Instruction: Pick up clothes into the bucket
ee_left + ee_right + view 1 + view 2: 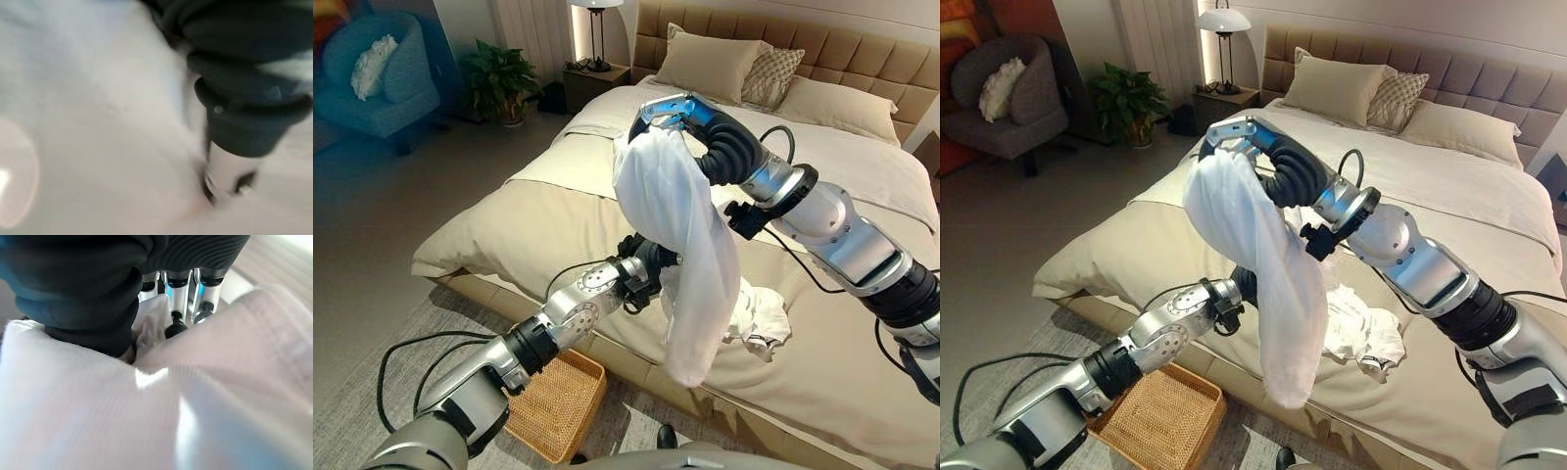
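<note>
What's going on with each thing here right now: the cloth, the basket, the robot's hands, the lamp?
White garment: lifted, hanging from the right hand, lower end dangling above the bed edge.
Second white cloth: crumpled on the bed.
Wicker basket: on the floor beside the bed, empty as far as visible.
Right hand: raised, fingers curled on the garment.
Left hand: behind the hanging garment, fingers hidden.
Lamp: lit.

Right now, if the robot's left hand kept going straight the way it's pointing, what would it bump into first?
Probably the hanging white garment: the left hand reaches into it from behind. Depth is unclear, so contact may already exist.
</note>
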Robot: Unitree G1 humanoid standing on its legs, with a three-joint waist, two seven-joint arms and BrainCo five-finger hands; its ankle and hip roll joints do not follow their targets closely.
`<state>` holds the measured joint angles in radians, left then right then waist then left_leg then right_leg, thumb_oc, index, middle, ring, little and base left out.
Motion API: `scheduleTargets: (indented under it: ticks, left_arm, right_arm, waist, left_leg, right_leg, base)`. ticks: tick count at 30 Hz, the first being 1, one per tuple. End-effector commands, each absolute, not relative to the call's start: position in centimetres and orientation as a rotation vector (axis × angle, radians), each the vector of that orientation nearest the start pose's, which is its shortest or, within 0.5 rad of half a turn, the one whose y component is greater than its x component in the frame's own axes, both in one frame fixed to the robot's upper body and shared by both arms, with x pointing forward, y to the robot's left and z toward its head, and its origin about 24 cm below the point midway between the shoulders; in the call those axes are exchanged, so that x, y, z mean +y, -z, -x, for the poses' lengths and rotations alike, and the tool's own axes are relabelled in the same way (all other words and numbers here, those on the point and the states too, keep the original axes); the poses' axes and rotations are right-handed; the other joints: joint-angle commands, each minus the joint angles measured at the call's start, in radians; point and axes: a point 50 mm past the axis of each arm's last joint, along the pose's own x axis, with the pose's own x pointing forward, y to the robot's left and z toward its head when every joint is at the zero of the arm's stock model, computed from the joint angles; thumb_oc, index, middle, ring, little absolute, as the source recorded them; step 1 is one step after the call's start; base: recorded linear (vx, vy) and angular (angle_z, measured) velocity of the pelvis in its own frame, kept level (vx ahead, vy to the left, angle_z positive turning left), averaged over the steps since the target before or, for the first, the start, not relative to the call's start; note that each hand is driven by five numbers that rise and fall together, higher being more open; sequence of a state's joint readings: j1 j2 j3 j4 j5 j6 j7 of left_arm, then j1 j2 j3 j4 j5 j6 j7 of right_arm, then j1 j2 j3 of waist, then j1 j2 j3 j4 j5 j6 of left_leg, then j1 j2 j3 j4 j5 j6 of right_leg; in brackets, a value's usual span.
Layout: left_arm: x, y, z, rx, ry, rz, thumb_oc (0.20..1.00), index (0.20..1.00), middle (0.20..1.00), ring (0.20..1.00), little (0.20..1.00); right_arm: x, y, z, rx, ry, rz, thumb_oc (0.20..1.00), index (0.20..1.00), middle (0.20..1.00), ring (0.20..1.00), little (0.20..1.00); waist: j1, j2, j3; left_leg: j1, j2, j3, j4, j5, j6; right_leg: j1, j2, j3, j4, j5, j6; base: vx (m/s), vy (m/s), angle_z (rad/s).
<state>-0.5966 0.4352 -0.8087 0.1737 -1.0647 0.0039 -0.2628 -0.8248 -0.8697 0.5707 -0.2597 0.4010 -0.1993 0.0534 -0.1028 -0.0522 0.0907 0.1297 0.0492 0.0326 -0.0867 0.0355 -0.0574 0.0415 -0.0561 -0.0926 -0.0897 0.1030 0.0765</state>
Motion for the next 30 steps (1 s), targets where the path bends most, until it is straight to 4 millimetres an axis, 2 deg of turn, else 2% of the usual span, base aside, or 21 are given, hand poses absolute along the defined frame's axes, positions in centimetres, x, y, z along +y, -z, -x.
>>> scheduleTargets:
  ticks: [1, 2, 3, 4, 8, 11, 15, 18, 22, 23, 24, 25, 26, 28, 29, 30]
  left_arm:
    - [3.8, -10.6, -29.2, 0.089, 1.050, 0.433, 0.200, 0.200, 0.200, 0.200, 0.200]
    - [4.3, -10.4, -29.3, 0.088, 1.024, 0.462, 0.200, 0.200, 0.200, 0.200, 0.200]
    - [4.8, -10.2, -29.4, 0.092, 0.999, 0.493, 0.200, 0.200, 0.200, 0.200, 0.200]
    - [5.4, -10.0, -29.5, 0.084, 0.966, 0.519, 0.200, 0.200, 0.200, 0.200, 0.200]
    - [8.8, -8.8, -29.6, 0.063, 0.810, 0.627, 0.200, 0.200, 0.200, 0.200, 0.200]
    - [12.1, -8.0, -29.5, 0.022, 0.657, 0.701, 0.200, 0.200, 0.200, 0.200, 0.200]
    - [17.0, -7.0, -28.8, -0.046, 0.447, 0.712, 0.200, 0.200, 0.200, 0.200, 0.200]
    - [21.3, -6.4, -27.9, -0.096, 0.259, 0.667, 0.200, 0.200, 0.200, 0.200, 0.200]
    - [25.5, -6.2, -27.1, -0.147, 0.037, 0.533, 0.200, 0.200, 0.200, 0.200, 0.200]
    - [26.5, -6.4, -27.0, -0.163, -0.022, 0.488, 0.200, 0.200, 0.200, 0.200, 0.200]
    - [27.3, -6.6, -27.0, -0.176, -0.067, 0.449, 0.200, 0.200, 0.200, 0.200, 0.200]
    - [27.3, -6.6, -27.0, -0.176, -0.068, 0.448, 0.200, 0.200, 0.200, 0.200, 0.200]
    - [28.0, -7.0, -27.0, -0.197, -0.127, 0.406, 0.200, 0.200, 0.200, 0.200, 0.200]
    - [29.2, -7.8, -27.3, -0.224, -0.232, 0.303, 0.200, 0.200, 0.200, 0.200, 0.200]
    - [29.5, -7.8, -27.4, -0.217, -0.253, 0.273, 0.200, 0.200, 0.200, 0.200, 0.200]
    - [29.5, -7.8, -27.4, -0.217, -0.253, 0.273, 0.200, 0.200, 0.200, 0.200, 0.200]
  right_arm:
    - [-9.2, -29.8, -25.7, -1.009, -0.775, 0.514, 0.322, 0.322, 0.322, 0.322, 0.322]
    - [-9.5, -29.7, -25.8, -1.002, -0.759, 0.517, 0.511, 0.511, 0.511, 0.511, 0.511]
    - [-9.8, -29.5, -25.9, -0.996, -0.744, 0.521, 0.598, 0.598, 0.598, 0.598, 0.598]
    - [-10.1, -29.3, -26.0, -0.989, -0.728, 0.525, 1.000, 1.000, 1.000, 1.000, 1.000]
    - [-12.0, -28.1, -26.8, -0.935, -0.629, 0.541, 1.000, 1.000, 1.000, 1.000, 1.000]
    - [-13.8, -26.8, -27.5, -0.868, -0.545, 0.541, 1.000, 1.000, 1.000, 1.000, 1.000]
    - [-16.3, -23.5, -28.4, -0.728, -0.439, 0.475, 1.000, 1.000, 1.000, 1.000, 1.000]
    - [-18.6, -18.9, -28.3, -0.558, -0.343, 0.378, 1.000, 1.000, 1.000, 1.000, 1.000]
    - [-21.1, -13.0, -27.6, -0.335, -0.221, 0.330, 1.000, 1.000, 1.000, 1.000, 1.000]
    - [-21.9, -10.7, -27.3, -0.245, -0.174, 0.315, 1.000, 1.000, 1.000, 1.000, 1.000]
    - [-22.3, -9.3, -27.2, -0.188, -0.150, 0.323, 1.000, 1.000, 1.000, 1.000, 1.000]
    - [-22.3, -9.3, -27.2, -0.188, -0.150, 0.323, 1.000, 1.000, 1.000, 1.000, 1.000]
    - [-22.9, -6.6, -26.8, -0.076, -0.113, 0.331, 1.000, 1.000, 1.000, 1.000, 1.000]
    - [-23.4, -2.8, -25.9, 0.074, -0.057, 0.317, 1.000, 1.000, 1.000, 1.000, 1.000]
    - [-23.4, -2.0, -25.6, 0.109, -0.050, 0.319, 1.000, 1.000, 1.000, 1.000, 1.000]
    - [-23.4, -2.0, -25.6, 0.109, -0.050, 0.319, 1.000, 1.000, 1.000, 1.000, 1.000]
  waist:
    - [0.009, -0.036, -0.027]
    - [0.010, -0.037, -0.025]
    - [0.013, -0.038, -0.024]
    - [0.015, -0.039, -0.023]
    - [0.030, -0.045, -0.015]
    - [0.045, -0.051, -0.005]
    - [0.066, -0.054, 0.012]
    - [0.080, -0.056, 0.036]
    - [0.089, -0.058, 0.064]
    - [0.091, -0.058, 0.076]
    - [0.093, -0.058, 0.087]
    - [0.093, -0.059, 0.087]
    - [0.097, -0.058, 0.106]
    - [0.098, -0.061, 0.131]
    - [0.098, -0.062, 0.139]
    - [0.097, -0.062, 0.138]
  left_leg:
    - [-0.022, -0.028, -0.022, 0.072, -0.064, 0.014]
    - [-0.023, -0.028, -0.023, 0.073, -0.064, 0.015]
    - [-0.023, -0.028, -0.023, 0.072, -0.065, 0.015]
    - [-0.024, -0.028, -0.024, 0.072, -0.065, 0.016]
    - [-0.030, -0.030, -0.025, 0.075, -0.067, 0.019]
    - [-0.036, -0.033, -0.029, 0.079, -0.069, 0.022]
    - [-0.052, -0.038, -0.035, 0.088, -0.071, 0.026]
    - [-0.072, -0.043, -0.038, 0.096, -0.069, 0.030]
    - [-0.101, -0.050, -0.050, 0.108, -0.067, 0.032]
    - [-0.109, -0.052, -0.053, 0.111, -0.065, 0.033]
    - [-0.120, -0.055, -0.058, 0.116, -0.064, 0.033]
    - [-0.122, -0.056, -0.058, 0.117, -0.065, 0.033]
    - [-0.131, -0.056, -0.062, 0.126, -0.067, 0.033]
    - [-0.166, -0.063, -0.070, 0.139, -0.059, 0.034]
    - [-0.177, -0.064, -0.072, 0.145, -0.060, 0.034]
    - [-0.177, -0.064, -0.072, 0.145, -0.060, 0.034]
  right_leg:
    - [0.042, -0.057, -0.030, 0.082, -0.070, 0.069]
    - [0.042, -0.058, -0.031, 0.082, -0.070, 0.069]
    - [0.041, -0.059, -0.031, 0.082, -0.070, 0.069]
    - [0.040, -0.059, -0.032, 0.082, -0.070, 0.069]
    - [0.034, -0.061, -0.036, 0.084, -0.071, 0.068]
    - [0.032, -0.062, -0.039, 0.084, -0.069, 0.068]
    - [0.021, -0.066, -0.042, 0.084, -0.066, 0.068]
    - [0.006, -0.068, -0.046, 0.088, -0.063, 0.069]
    - [-0.015, -0.072, -0.055, 0.096, -0.063, 0.068]
    - [-0.023, -0.073, -0.057, 0.099, -0.061, 0.068]
    - [-0.031, -0.073, -0.059, 0.102, -0.060, 0.067]
    - [-0.032, -0.073, -0.059, 0.102, -0.060, 0.067]
    - [-0.036, -0.074, -0.062, 0.107, -0.062, 0.066]
    - [-0.061, -0.079, -0.068, 0.113, -0.054, 0.066]
    - [-0.068, -0.080, -0.068, 0.114, -0.052, 0.067]
    - [-0.068, -0.080, -0.068, 0.114, -0.052, 0.067]
  base:
    - [0.00, 0.000, 0.00]
    - [0.00, 0.000, 0.00]
    - [0.00, 0.000, 0.00]
    - [0.00, 0.000, 0.00]
    - [0.00, 0.000, 0.00]
    - [0.00, 0.000, 0.00]
    - [0.00, 0.000, 0.00]
    - [-0.04, 0.021, 0.04]
    - [-0.05, 0.022, 0.05]
    - [-0.09, 0.025, -0.01]
    - [-0.06, 0.016, 0.03]
    - [-0.06, 0.018, 0.06]
    - [-0.08, 0.039, 0.13]
    - [-0.10, 0.053, 0.16]
    - [-0.05, 0.027, 0.08]
    - [-0.07, 0.035, 0.09]
